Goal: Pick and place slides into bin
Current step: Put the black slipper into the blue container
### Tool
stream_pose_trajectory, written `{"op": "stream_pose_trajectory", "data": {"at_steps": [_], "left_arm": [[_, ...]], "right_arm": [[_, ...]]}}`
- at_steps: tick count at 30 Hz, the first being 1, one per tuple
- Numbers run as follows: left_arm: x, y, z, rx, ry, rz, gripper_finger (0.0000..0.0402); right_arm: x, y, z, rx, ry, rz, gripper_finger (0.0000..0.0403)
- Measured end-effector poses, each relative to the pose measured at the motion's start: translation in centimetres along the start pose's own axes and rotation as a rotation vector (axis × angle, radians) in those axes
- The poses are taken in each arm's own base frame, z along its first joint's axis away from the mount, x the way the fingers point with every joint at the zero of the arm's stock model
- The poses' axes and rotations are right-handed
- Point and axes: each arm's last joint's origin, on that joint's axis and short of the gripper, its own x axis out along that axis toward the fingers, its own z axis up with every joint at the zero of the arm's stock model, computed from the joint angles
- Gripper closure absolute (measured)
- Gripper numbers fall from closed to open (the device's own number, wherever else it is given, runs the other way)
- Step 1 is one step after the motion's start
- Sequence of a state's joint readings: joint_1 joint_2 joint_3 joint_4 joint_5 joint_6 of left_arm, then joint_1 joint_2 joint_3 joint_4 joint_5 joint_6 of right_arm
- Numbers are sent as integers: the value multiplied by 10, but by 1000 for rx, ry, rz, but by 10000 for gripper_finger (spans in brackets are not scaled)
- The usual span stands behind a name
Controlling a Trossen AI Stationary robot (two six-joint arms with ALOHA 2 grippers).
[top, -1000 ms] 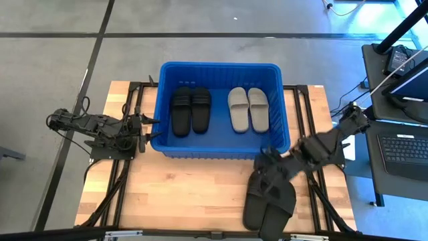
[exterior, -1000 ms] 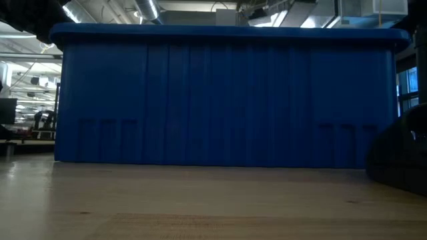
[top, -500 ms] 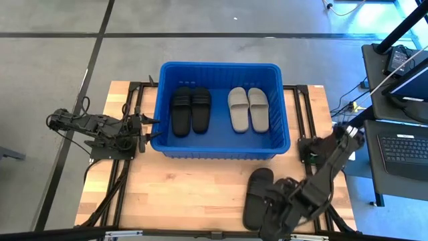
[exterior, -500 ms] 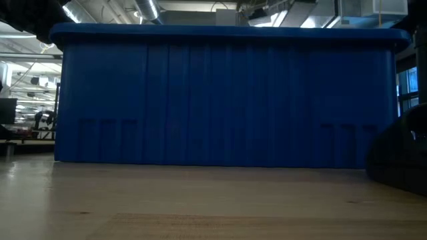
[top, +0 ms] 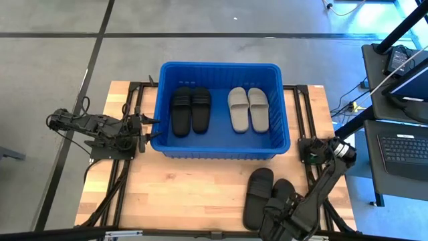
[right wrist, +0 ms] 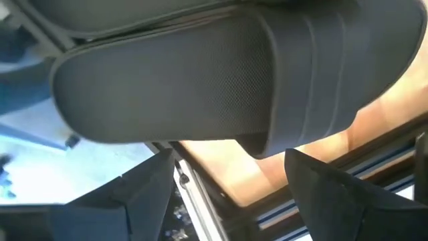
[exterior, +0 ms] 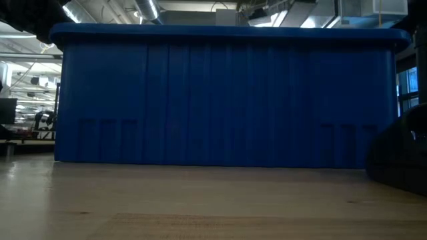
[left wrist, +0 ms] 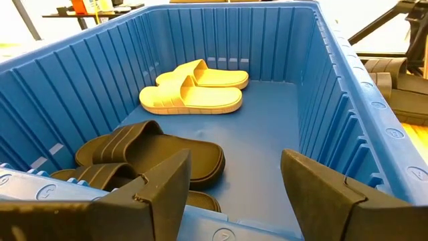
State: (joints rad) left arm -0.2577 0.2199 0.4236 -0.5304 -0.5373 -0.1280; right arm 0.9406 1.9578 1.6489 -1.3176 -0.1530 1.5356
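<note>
Blue bin (top: 221,148) at the table's far middle holds a black pair (top: 190,110) and a grey pair (top: 248,109) (side by side). Two more black slides (top: 266,199) lie on the table near its front right. Right gripper (top: 281,224) is low at their near end, fingers spread, gripping nothing; left gripper (top: 148,122) waits at the bin's left wall, open and empty.

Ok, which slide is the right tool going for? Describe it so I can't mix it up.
Start at the blue bin on the wooden table. In front of its right end, two black slides lie side by side on the bare wood. It is the right slide of that pair, half hidden under the open right tool, unlike its fully visible partner.
</note>
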Motion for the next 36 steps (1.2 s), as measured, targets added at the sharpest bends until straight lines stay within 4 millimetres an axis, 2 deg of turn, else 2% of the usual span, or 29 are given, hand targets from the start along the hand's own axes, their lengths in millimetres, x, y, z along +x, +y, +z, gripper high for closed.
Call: {"op": "stream_pose_trajectory", "data": {"at_steps": [3, 6, 9, 13, 18, 28, 31, 36], "left_arm": [[0, 0, 0, 0, 0, 0, 175], [0, 0, 0, 6, 0, 0, 175], [0, 0, 0, 7, 0, 0, 175], [0, 0, 0, 7, 0, 0, 175], [0, 0, 0, 7, 0, 0, 175], [0, 0, 0, 7, 0, 0, 175], [0, 0, 0, 7, 0, 0, 175], [0, 0, 0, 7, 0, 0, 175]], "right_arm": [[3, 1, -1, 66, -6, -13, 119], [5, -2, -8, 177, -89, -36, 119], [7, -5, -23, 322, -173, -49, 119], [10, -8, -47, 468, -196, -41, 119], [16, -10, -70, 495, -224, -27, 119], [33, -3, -68, 394, -252, -77, 119], [36, -6, -66, 436, -264, -102, 119], [53, -13, -61, 483, -275, -143, 119]]}}
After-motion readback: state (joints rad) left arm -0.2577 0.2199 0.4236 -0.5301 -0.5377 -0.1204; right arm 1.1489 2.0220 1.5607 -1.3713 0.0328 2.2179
